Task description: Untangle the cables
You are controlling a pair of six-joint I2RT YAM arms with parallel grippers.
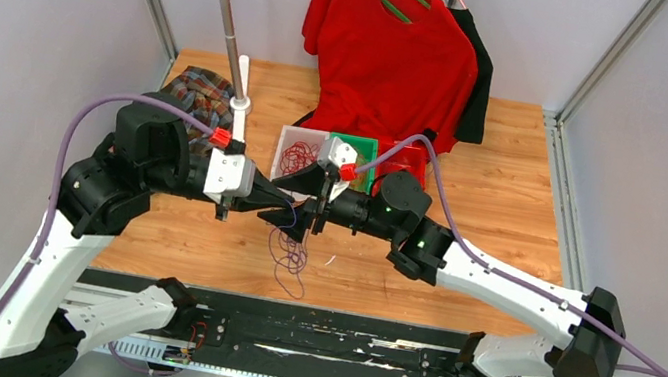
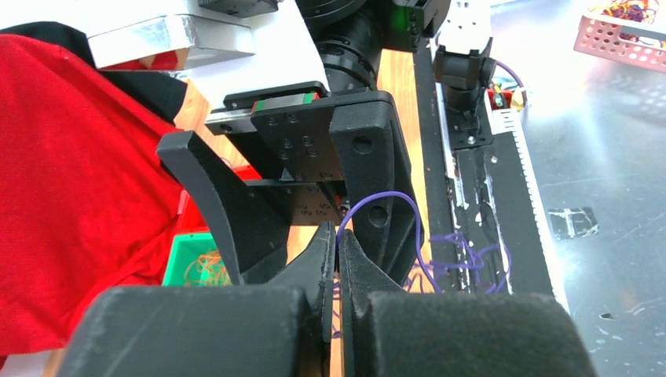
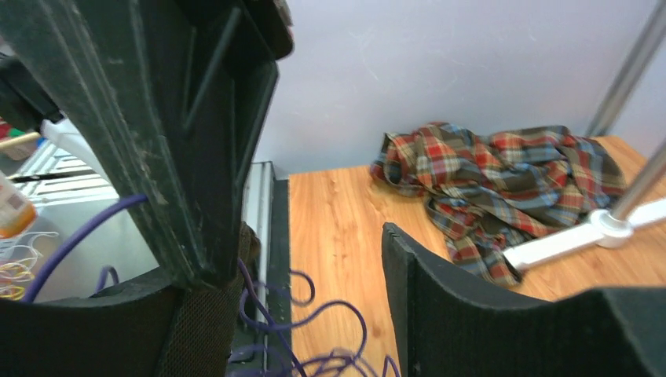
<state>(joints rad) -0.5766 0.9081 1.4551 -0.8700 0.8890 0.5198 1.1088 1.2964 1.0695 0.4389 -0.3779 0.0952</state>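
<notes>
The job looks partly done from where I stand. Just beyond the right claw [image 3: 314, 236] sits a clear bin [image 1: 304, 130] with red cables [image 1: 297, 154] coiled in it. Next to it is a green bin [image 2: 182, 250] holding orange cables [image 2: 201, 269]. I'd guess those colours are already sorted out. What is left is the purple cables [image 1: 291, 255], and they are plainly a knot of loops, not separate strands.

The left claw [image 2: 338, 263] is pressed together, pinching a purple strand right at its tips. One loop arches up just above those tips, between them and the right claw. The right claw is spread wide and faces the left one, its fingers straddling the left claw's tips. I can't see anything gripped between them.

The purple bunch hangs straight below the two claws where they meet. Its long axis runs from the pinch down toward the table [image 1: 506, 226] and the arms' bases, and the loose curls gather at the low end. Whether the lowest loops rest on the wood I can't tell. I'd say a strand has yet to be pulled free of the snarl.
</notes>
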